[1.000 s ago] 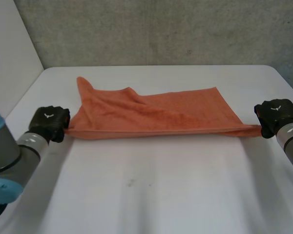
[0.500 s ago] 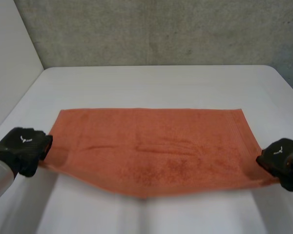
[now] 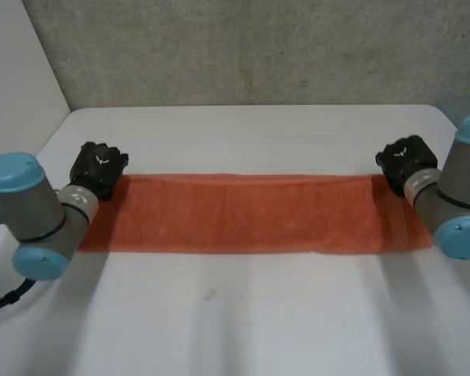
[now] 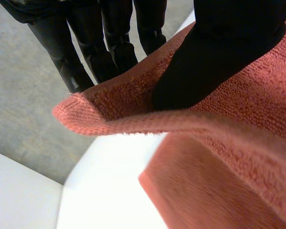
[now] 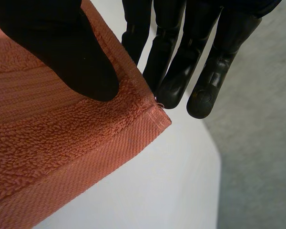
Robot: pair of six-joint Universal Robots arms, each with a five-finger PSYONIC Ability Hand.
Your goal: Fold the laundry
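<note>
Towel of orange terry cloth (image 3: 251,213) lies across the middle of the white surface (image 3: 243,313) as a long, narrow band, its long edges running from one arm to the other. The black left hand (image 3: 99,166) sits at the band's far corner on its own side, and the black right hand (image 3: 406,160) sits at the far corner on the other side. The grey left arm with light-blue caps (image 3: 31,207) reaches in along one short end, and the right arm (image 3: 454,200) crosses over the other.

In the left wrist view, the thumb (image 4: 214,62) presses down on the top of the towel (image 4: 248,109) just behind its corner, with the fingers (image 4: 112,47) on the corner's other side, so the cloth is pinched between them. That corner is raised clear of a second layer of the same cloth (image 4: 200,200) lying flat beneath it, with bare surface (image 4: 109,181) showing in the gap.

In the right wrist view, the thumb (image 5: 62,52) bears on the towel (image 5: 62,143) close to its hemmed corner. The fingers (image 5: 174,71) reach out past the edge from beneath, so this corner is likewise clamped. The surface (image 5: 171,186) lies below it.
</note>
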